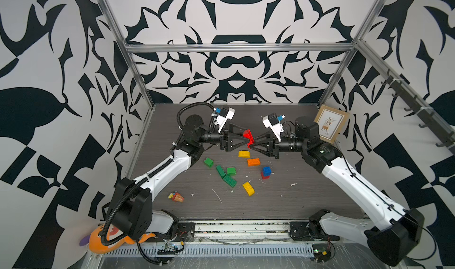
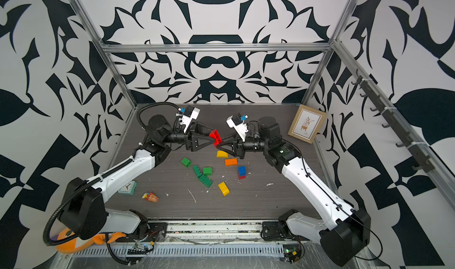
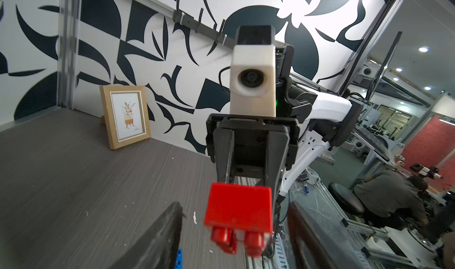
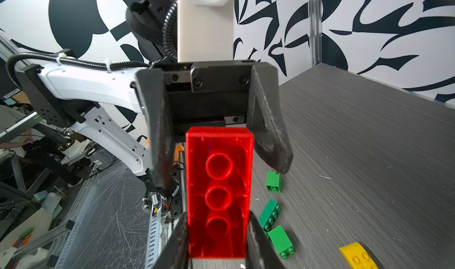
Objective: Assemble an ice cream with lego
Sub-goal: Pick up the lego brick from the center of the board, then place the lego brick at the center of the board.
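A long red lego brick (image 1: pixel 248 138) hangs in mid-air above the back middle of the table, between my two grippers. My right gripper (image 1: pixel 252 142) is shut on one end of it; in the right wrist view its pads press both long sides of the red brick (image 4: pixel 219 191), hollow underside showing. My left gripper (image 1: pixel 247 136) faces it from the other side with jaws open around the brick's far end. The left wrist view shows a gap on each side between the red brick (image 3: pixel 238 206) and the fingers (image 3: pixel 167 233).
Loose lego lies on the table below: a yellow dome (image 1: pixel 244 154), an orange brick (image 1: pixel 253 162), a blue brick on a red one (image 1: pixel 266 170), several green bricks (image 1: pixel 230 180), another yellow dome (image 1: pixel 248 188). A crumpled wrapper (image 1: pixel 176 197) lies front left. A picture frame (image 1: pixel 331 123) leans back right.
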Available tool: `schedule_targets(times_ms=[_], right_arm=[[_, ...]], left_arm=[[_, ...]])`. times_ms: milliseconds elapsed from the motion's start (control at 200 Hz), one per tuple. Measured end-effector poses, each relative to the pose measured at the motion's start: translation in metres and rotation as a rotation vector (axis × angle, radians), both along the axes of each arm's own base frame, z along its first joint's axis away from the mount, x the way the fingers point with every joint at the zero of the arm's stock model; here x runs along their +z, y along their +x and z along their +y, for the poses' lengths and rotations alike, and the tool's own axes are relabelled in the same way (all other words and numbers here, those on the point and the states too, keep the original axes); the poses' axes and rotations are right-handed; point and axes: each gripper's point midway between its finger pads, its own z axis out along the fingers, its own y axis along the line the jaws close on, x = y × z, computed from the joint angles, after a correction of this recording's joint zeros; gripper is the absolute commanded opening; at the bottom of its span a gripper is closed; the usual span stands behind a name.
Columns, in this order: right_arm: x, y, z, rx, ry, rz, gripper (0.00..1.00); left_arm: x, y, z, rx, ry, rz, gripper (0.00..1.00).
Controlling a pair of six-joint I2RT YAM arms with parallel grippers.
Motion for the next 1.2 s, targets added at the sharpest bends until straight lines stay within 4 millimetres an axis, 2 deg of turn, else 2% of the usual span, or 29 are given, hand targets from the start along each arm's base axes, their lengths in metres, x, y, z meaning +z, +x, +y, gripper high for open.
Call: schedule_targets(times_ms=[40,85,170,265,330,395,485,540,635,705,745,810,920,1045,1095,1200], right_arm=[[-0.001,-0.001,0.0,0.002,0.001,0.0,0.16],[-0.001,-0.002,-0.001,0.004,0.001,0.0,0.16],[-0.003,-0.003,-0.001,0.005,0.0,-0.002,0.17],[0.001,-0.005,-0.001,0.015,0.011,-0.031,0.2],[0.002,-0.006,-0.002,0.012,0.015,-0.039,0.33],[0.001,-0.004,-0.003,-0.003,0.015,-0.048,0.37],[-0.003,0.005,-0.008,-0.084,-0.008,-0.056,0.55],[-0.007,0.014,-0.015,-0.165,-0.035,-0.064,0.57],[-0.013,0.035,-0.034,-0.344,-0.098,-0.09,0.58],[-0.02,0.048,-0.049,-0.455,-0.151,-0.103,0.59],[-0.025,0.055,-0.056,-0.509,-0.184,-0.107,0.59],[-0.038,0.068,-0.066,-0.582,-0.247,-0.103,0.58],[-0.07,0.091,-0.074,-0.654,-0.361,-0.058,0.59],[-0.108,0.115,-0.073,-0.676,-0.504,0.049,0.6],[-0.117,0.123,-0.07,-0.678,-0.53,0.084,0.61],[-0.138,0.13,-0.066,-0.681,-0.564,0.161,0.62]], left_arm=[[0.0,-0.001,-0.002,-0.008,0.0,0.01,0.57],[0.001,-0.002,-0.004,-0.014,0.0,0.014,0.48],[0.007,-0.006,-0.008,-0.032,-0.003,-0.004,0.18],[0.011,-0.008,-0.01,-0.039,0.001,-0.003,0.13],[0.013,-0.009,-0.011,-0.042,0.002,-0.009,0.0],[0.013,-0.008,-0.012,-0.037,0.007,-0.008,0.0],[0.01,-0.001,-0.016,0.0,0.035,0.008,0.0],[0.01,0.009,-0.018,0.049,0.068,0.032,0.0],[0.011,0.044,-0.022,0.227,0.162,0.079,0.0],[0.003,0.073,-0.018,0.386,0.25,0.12,0.0],[-0.007,0.09,-0.012,0.478,0.307,0.148,0.0],[-0.038,0.112,-0.002,0.596,0.414,0.205,0.0],[-0.115,0.139,0.012,0.707,0.609,0.344,0.0],[-0.2,0.152,0.023,0.766,0.8,0.483,0.0],[-0.224,0.155,0.028,0.784,0.854,0.517,0.05],[-0.262,0.157,0.039,0.825,0.954,0.558,0.05]])
